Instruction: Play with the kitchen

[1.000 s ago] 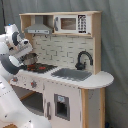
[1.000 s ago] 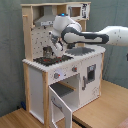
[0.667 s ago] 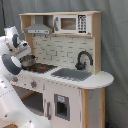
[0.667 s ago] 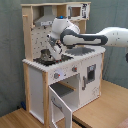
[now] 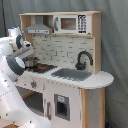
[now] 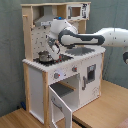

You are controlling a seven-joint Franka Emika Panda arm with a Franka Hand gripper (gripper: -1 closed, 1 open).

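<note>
The kitchen (image 6: 60, 75) is standing on a wooden floor (image 6: 100, 107), oven door (image 6: 59, 107) hanging open. The gripper (image 6: 50, 49) is hovering over one small pot (image 6: 44, 57) on the stovetop (image 5: 42, 67); finger state cannot be determined. One faucet (image 5: 82, 59), one microwave (image 5: 72, 23).

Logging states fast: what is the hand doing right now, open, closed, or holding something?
Hand: cannot be told; it hangs over the pot on the toy kitchen's stovetop.

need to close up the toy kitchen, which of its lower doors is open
The white oven door under the black stovetop hangs open, swung outward. The narrower white door beside it, under the sink, is shut.
</note>
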